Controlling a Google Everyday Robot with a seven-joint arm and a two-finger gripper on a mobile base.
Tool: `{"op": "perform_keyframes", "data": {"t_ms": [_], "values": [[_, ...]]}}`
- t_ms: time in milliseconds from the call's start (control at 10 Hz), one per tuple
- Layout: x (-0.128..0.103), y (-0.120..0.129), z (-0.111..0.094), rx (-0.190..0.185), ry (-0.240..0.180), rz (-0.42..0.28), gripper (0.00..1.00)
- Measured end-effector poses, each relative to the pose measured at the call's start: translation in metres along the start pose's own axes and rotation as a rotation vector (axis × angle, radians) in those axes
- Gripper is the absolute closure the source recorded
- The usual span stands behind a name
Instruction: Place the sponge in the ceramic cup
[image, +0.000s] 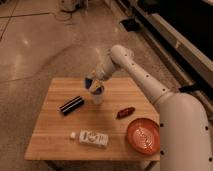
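Note:
The ceramic cup (97, 96) stands upright near the middle of the wooden table (55, 135), pale and handleless. Directly above its mouth hangs my gripper (93, 84), reaching down from the white arm at the right. Bright-blue finger pads show at the gripper's tip, right at the cup's rim. The gripper is open; whether the sponge rests in the cup cannot be made out.
A black striped bar (71, 104) lies left of the cup. A dark red oblong item (125, 112) lies to its right, with an orange-red bowl (143, 135) at the front right. A white bottle lies near the front edge.

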Motion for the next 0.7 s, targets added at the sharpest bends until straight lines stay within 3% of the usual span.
{"op": "perform_keyframes", "data": {"t_ms": [700], "values": [[-0.003,0.0,-0.012,0.024,-0.029,0.003,0.2]]}}
